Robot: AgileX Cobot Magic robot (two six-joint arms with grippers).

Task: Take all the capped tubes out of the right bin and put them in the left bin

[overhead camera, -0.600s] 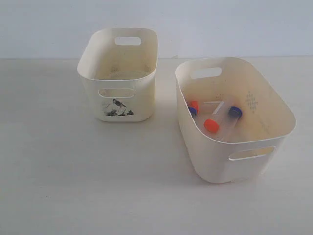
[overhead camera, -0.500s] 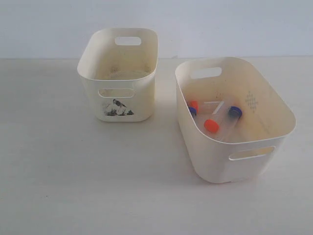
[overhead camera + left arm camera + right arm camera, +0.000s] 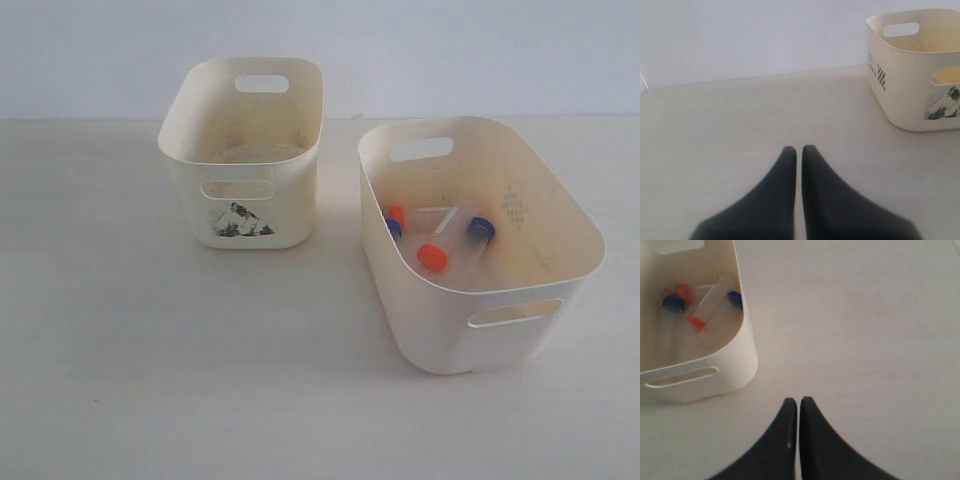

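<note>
- The tubes (image 3: 432,257) lie flat on the floor of the right bin (image 3: 500,330), bunched toward the wall that faces the left bin (image 3: 240,200).
- Four caps show, two orange-red and two blue. One orange and one blue cap sit touching or just beside each other, and the other two lie a little apart.
- The tube bodies are clear and nearly vanish against the cream floor, so the caps are the surest guide to where each tube lies. How the bodies cross or overlap is hard to tell.
- They look loosely dropped rather than arranged, pointing different ways, so each will likely need its own approach angle.
- The left bin, with the sticker (image 3: 238,220) on its front, stands apart from the right bin on the desk (image 3: 150,350). What shows of its inside holds no tube, so I judge the task not begun.
- The right pincer (image 3: 794,401) is pressed together, holds nothing, and hangs over bare desk outside the right bin's wall.
- The left pincer (image 3: 796,149) is also pressed together and empty, over the desk and apart from the left bin.
- Both seem parked clear of the bins. The right one must spread before it goes in.
</note>
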